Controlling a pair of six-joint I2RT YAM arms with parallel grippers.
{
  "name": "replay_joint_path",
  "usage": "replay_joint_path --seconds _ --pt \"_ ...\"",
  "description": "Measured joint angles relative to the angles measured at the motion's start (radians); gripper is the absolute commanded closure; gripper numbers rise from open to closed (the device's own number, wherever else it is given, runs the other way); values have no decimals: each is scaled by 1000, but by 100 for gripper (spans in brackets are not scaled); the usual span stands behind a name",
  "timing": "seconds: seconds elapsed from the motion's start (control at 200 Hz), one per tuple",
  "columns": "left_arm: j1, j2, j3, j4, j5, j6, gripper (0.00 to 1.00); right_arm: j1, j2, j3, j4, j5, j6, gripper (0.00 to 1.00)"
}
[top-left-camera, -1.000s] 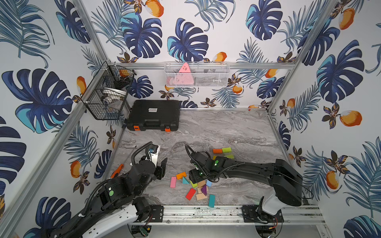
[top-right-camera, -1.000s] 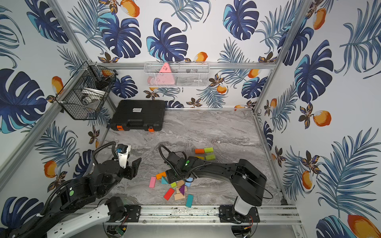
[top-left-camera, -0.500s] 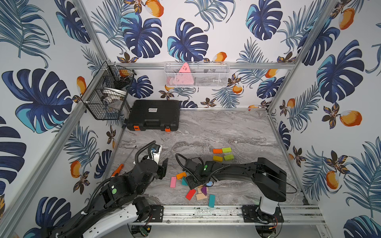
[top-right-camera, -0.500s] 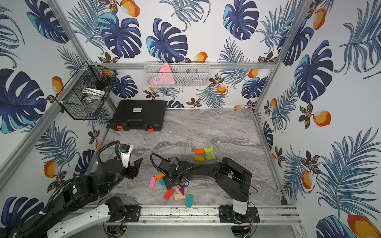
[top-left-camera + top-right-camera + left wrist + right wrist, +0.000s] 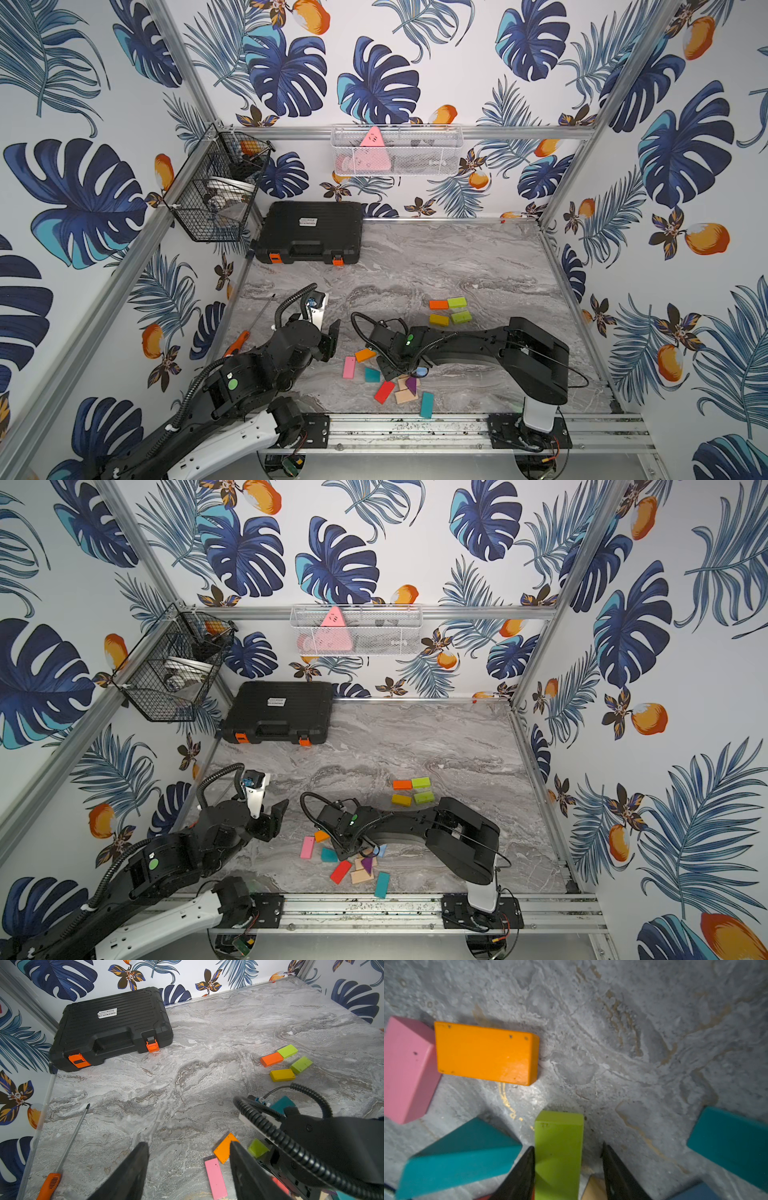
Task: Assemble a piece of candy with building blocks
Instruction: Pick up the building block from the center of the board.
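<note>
The right gripper (image 5: 567, 1145) straddles a lime-green block (image 5: 558, 1142) on the marble table (image 5: 633, 1043). One finger touches the block's side and the other stands off with a gap, so nothing is clamped. A teal triangle (image 5: 463, 1153) lies just beside the touching finger. Ahead, an orange block (image 5: 485, 1053) lies just beside a pink block (image 5: 406, 1068), with bare marble past them. The left gripper (image 5: 188, 1144) hovers spread and empty near this cluster. A two-by-two group of blocks (image 5: 439, 320) sits well apart at mid-table. The table is open beyond it up to the black tool case (image 5: 309, 232).
</note>
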State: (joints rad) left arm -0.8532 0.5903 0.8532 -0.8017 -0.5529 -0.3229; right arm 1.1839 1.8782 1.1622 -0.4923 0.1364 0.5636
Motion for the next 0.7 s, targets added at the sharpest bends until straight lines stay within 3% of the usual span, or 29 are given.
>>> replay_joint_path --seconds 0.335,0.53,0.701 --pt "0 -9 -1 0 0 0 34 -1 1 9 17 21 0 70" --pt "0 -9 -1 0 0 0 34 -14 -64 36 13 52 -6 75" --pt "0 -11 -2 0 0 0 34 -95 -186 63 14 76 -27 76"
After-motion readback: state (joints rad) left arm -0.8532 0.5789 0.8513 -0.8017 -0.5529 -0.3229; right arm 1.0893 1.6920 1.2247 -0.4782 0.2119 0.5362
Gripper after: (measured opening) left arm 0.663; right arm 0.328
